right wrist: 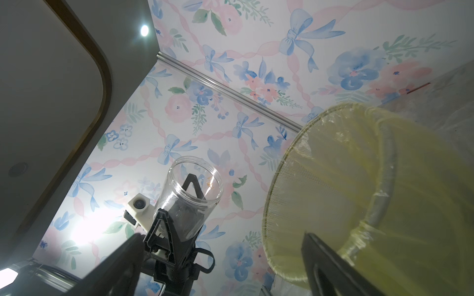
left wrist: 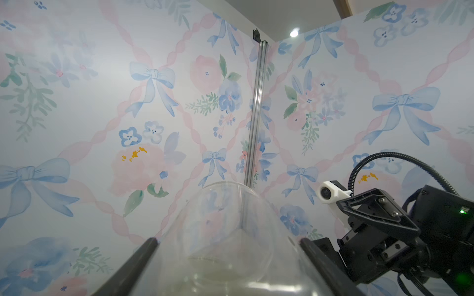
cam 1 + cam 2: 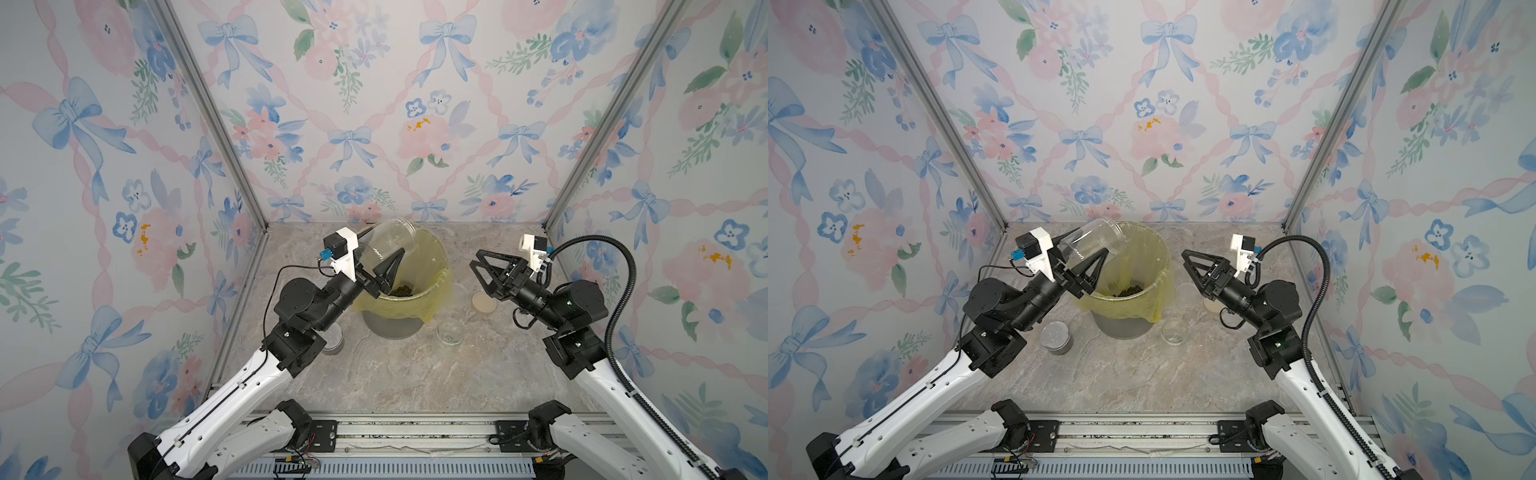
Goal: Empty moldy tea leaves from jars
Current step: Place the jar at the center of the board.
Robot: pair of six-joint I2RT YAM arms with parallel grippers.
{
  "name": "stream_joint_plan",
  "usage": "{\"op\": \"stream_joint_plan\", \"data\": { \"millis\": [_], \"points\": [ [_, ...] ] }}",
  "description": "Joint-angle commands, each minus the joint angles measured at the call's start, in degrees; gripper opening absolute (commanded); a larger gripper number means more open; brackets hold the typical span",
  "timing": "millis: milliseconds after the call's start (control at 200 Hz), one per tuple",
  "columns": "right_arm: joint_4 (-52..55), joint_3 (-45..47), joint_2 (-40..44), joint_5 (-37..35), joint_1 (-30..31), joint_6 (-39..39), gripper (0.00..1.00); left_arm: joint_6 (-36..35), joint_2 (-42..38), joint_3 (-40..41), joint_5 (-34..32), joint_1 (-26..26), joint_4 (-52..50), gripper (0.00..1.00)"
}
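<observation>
My left gripper (image 3: 384, 261) (image 3: 1090, 262) is shut on a clear jar (image 3: 386, 243) (image 3: 1088, 243), tilted over the left rim of the yellow-lined bin (image 3: 441, 266) (image 3: 1163, 266). In the left wrist view the jar (image 2: 230, 225) sits between both fingers (image 2: 143, 253) and looks empty. Moldy tea leaves (image 3: 401, 291) (image 3: 1128, 291) lie as a dark clump inside the bin. My right gripper (image 3: 476, 258) (image 3: 1185, 255) (image 1: 221, 234) hangs open and empty, right of the bin. Its wrist view shows the held jar (image 1: 192, 194) and the bin (image 1: 359, 192).
A clear jar (image 3: 449, 331) (image 3: 1172, 331) stands in front of the bin on the right. Another jar (image 3: 1055, 336) stands front left, half hidden under my left arm in a top view. A tan disc lid (image 3: 484, 302) lies under my right gripper. Walls close three sides.
</observation>
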State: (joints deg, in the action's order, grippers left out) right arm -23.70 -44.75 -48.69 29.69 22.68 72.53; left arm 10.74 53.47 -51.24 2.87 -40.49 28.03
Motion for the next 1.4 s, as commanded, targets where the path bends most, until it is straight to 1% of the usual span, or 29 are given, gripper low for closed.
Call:
{"op": "stream_joint_plan", "data": {
  "millis": [0, 170, 395, 550, 655, 735, 1145, 1395],
  "points": [
    [-2.89, -3.58, -1.37, -1.72, 2.26, 1.42, 0.97, -2.05, 2.08, 1.51, -1.70, -2.19, 16.37, 0.47],
    [-0.03, -7.68, -3.60, -5.14, 5.62, 0.78, 0.97, -4.61, 8.40, 3.26, -1.89, -4.31, 32.28, 0.47],
    [6.35, -14.85, -6.31, -9.39, 11.01, -5.56, 0.96, -6.65, 18.90, -1.04, -0.40, -5.98, 41.15, 0.46],
    [6.10, -17.15, -8.76, -11.36, 12.48, -6.30, 0.96, -7.66, 23.63, -4.84, 1.67, -6.53, 43.46, 0.46],
    [9.21, -20.07, -10.38, -12.24, 13.21, -9.26, 0.96, -7.38, 26.06, -6.71, 2.66, -6.60, 45.48, 0.46],
    [9.53, -21.31, -11.54, -12.52, 13.27, -9.70, 0.97, -7.18, 27.09, -7.60, 3.28, -6.69, 46.28, 0.46],
    [8.37, -27.44, -17.92, -13.11, 14.28, -10.73, 0.97, -5.34, 30.41, -9.08, 6.50, -7.56, 47.54, 0.46],
    [9.47, -29.92, -19.53, -14.23, 14.50, -12.86, 0.98, -5.91, 30.16, -7.12, 5.98, -8.93, 49.21, 0.46]
  ]
}}
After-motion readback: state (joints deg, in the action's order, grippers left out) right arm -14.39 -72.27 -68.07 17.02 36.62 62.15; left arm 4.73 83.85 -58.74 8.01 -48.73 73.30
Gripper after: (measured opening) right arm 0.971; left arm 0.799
